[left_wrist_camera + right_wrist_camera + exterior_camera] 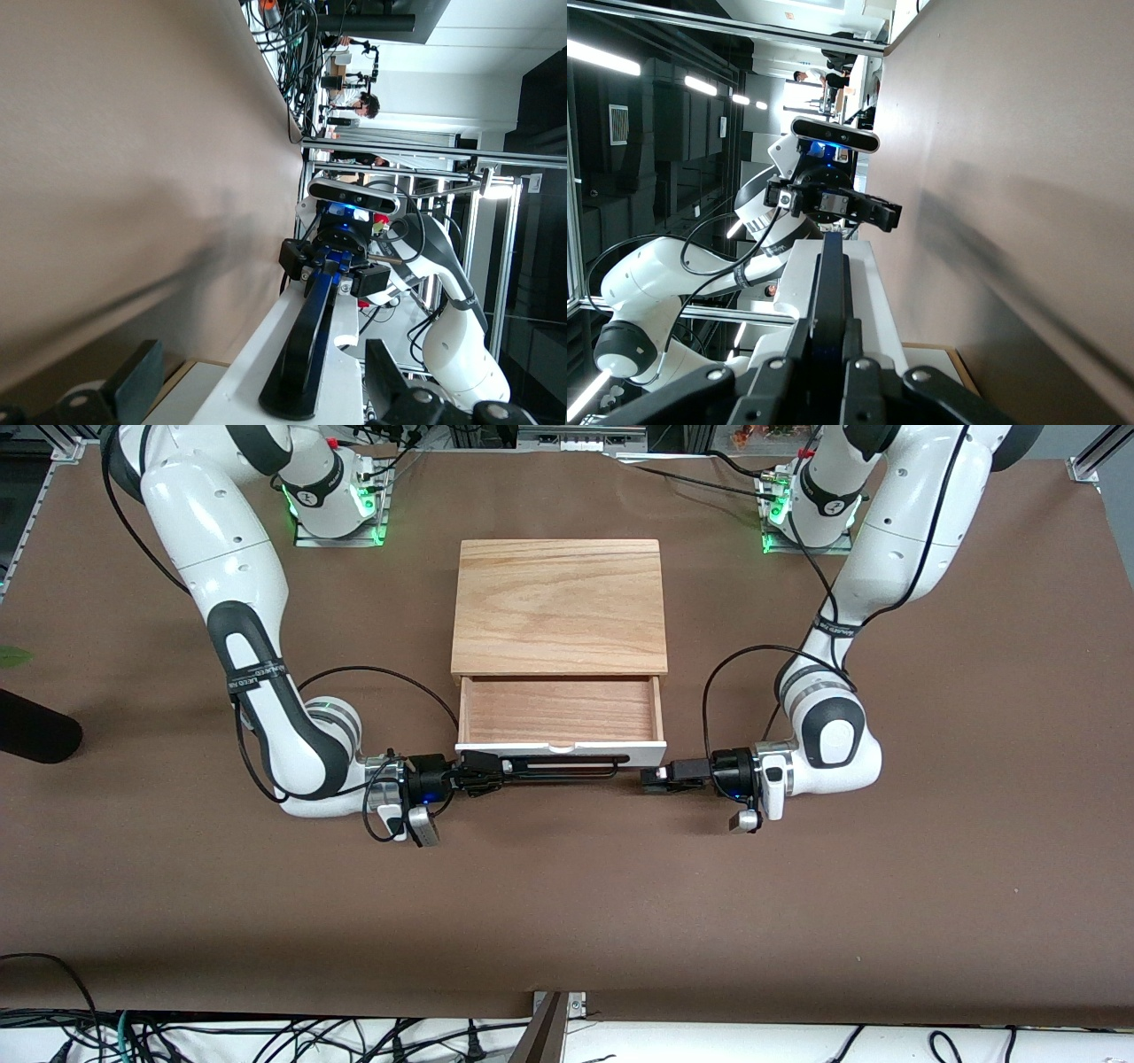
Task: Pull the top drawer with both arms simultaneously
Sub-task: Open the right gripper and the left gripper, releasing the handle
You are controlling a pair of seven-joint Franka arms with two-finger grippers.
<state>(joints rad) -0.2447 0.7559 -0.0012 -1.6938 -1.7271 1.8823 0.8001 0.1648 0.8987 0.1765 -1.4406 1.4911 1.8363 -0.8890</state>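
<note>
right gripper (474, 772) — clamped on the black handle (567, 765) at its end; arm bent low, forearm level | left gripper (654, 778) — fingers apart, just off the handle's other end; elbow folded | top drawer (560, 717) pulled out of the wooden cabinet (560, 607), mid-worktop (567, 895)

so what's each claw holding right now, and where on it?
Right claw is shut on the top drawer's black handle, at the end toward the right arm. Left claw is open just off the handle's other end, holding nothing.
</note>
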